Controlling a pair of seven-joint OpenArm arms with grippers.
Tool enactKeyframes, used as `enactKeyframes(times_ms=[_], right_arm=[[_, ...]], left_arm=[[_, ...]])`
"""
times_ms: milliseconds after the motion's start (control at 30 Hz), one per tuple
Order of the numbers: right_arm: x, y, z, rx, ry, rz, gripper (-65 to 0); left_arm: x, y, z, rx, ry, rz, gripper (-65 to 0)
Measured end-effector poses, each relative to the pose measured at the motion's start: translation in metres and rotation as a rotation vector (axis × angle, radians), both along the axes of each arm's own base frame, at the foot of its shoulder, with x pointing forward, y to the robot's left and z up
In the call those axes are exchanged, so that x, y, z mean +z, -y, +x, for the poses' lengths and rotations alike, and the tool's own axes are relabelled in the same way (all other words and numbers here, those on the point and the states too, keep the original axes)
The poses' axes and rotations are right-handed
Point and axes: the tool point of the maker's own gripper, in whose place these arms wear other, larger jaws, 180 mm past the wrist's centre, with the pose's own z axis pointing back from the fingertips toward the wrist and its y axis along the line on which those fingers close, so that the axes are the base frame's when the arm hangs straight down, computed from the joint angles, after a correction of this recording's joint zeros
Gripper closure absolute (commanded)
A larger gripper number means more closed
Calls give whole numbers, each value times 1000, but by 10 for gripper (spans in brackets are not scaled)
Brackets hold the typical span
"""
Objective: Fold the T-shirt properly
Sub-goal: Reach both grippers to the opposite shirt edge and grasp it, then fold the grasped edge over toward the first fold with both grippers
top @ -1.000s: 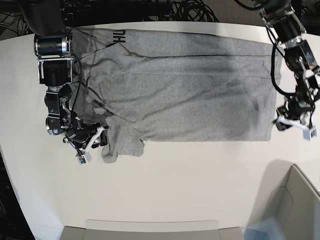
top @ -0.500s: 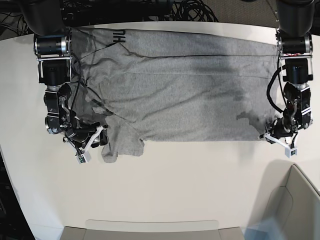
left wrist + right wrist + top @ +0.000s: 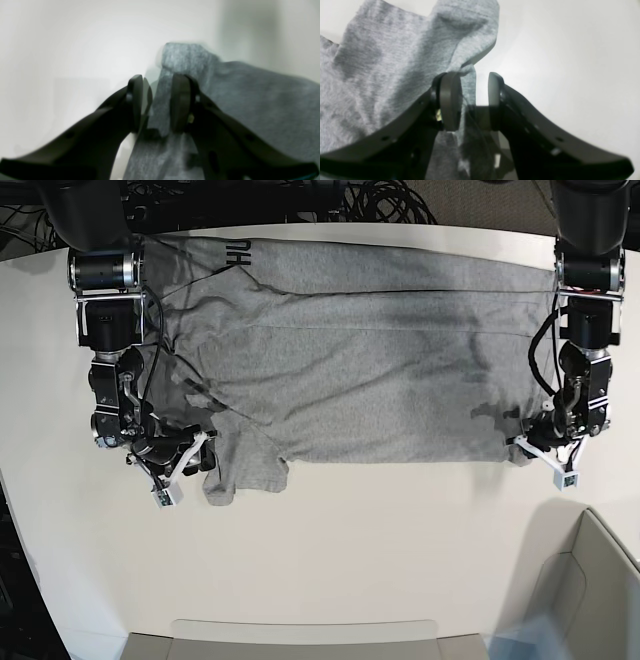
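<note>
Up close, the left gripper [image 3: 156, 102] has its jaws parted around a corner of the T-shirt [image 3: 250, 105], cloth in the gap but not pinched, and the right gripper [image 3: 469, 100] sits the same way, spread over a sleeve edge [image 3: 470, 75]. Out past them the heather-grey shirt lies spread flat across the white table [image 3: 350, 550], black lettering [image 3: 238, 251] peeking at its far edge.
</note>
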Motion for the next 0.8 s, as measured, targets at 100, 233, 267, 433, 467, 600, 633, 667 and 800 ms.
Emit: enactKeyframes(times_ms=[100,233,267,433,467,600,633,667,800], right_arm=[[1,-3,1,4,1,2,-203],[0,-7,1,9,1,1,-113],[0,-8,1,15,0,-1,-58],[2,-13,5,43,-8,-23,0],[4,-14,6,46,-3,-25,0],[10,-14,11,54,18,-34,0],[12,-13,11,67,21,-60,0],[15,-13,13,72,28,-67,0],[41,-20,24,93,109,-69,0]], left_arm=[[0,5,3,-8,15,-4,-206],[-2,12,5,-12,19,-13,-127],[-2,14,6,-14,19,-17,-64],[-1,18,9,-16,42,-24,0],[-1,18,10,-14,50,-23,0],[4,0,6,112,93,-105,0],[5,-7,2,151,109,-123,0],[6,-13,-1,175,117,-130,0],[19,-24,-8,184,160,-112,0]])
